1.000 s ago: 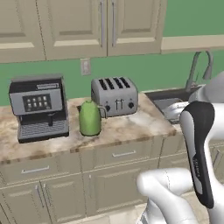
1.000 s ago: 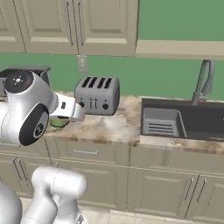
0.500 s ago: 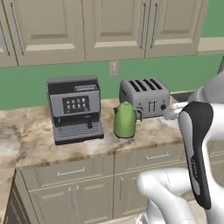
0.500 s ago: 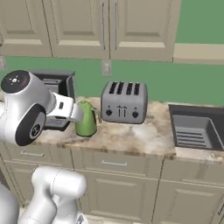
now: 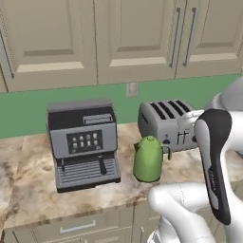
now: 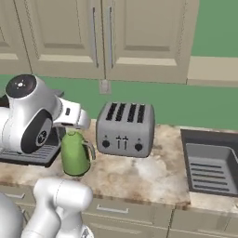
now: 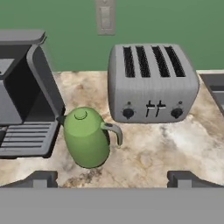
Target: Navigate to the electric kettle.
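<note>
The lime-green electric kettle stands on the marble counter between the coffee machine and the toaster, near the counter's front edge. In the right base view the kettle sits just right of my arm's white elbow. The hand view looks down on the kettle, with its knob on top, its spout to the left and its handle to the right. My gripper is open, its two dark fingertips wide apart above the counter's front edge, holding nothing.
A boxy grey-black coffee machine stands left of the kettle, and a silver four-slot toaster stands behind it to the right. A dark sink basin lies at the far right. Beige cabinets hang above; drawers run below the counter.
The whole picture has shifted and grown: the base has driven left and closer to the counter. The kettle now sits near the middle of the views, and the sink has slid toward the right edge.
</note>
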### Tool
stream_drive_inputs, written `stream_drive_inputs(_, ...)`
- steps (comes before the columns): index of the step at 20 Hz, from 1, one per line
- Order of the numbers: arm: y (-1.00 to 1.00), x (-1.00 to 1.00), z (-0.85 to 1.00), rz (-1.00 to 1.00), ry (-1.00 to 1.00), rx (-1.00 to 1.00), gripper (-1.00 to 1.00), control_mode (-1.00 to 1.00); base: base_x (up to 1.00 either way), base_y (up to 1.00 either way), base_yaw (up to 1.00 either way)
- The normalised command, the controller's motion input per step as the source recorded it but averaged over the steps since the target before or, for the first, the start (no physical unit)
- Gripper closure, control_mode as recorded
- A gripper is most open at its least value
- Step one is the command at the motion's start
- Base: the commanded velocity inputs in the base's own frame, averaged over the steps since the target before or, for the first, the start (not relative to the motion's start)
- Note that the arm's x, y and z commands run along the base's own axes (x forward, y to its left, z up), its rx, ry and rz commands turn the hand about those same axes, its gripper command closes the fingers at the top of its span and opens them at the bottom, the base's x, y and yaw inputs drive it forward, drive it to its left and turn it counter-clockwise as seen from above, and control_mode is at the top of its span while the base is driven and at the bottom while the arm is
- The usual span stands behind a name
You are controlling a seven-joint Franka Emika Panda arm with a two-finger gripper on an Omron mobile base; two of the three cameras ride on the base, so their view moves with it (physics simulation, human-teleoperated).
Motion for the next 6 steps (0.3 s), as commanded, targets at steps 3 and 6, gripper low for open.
stream_drive_inputs(3,0.00,0.00,0.00,0.00,0.00,0.00,-1.00,1.00,1.00,0.39,0.00)
stream_drive_inputs(6,0.00,0.00,0.00,0.00,0.00,0.00,-1.00,1.00,1.00,0.24,0.15)
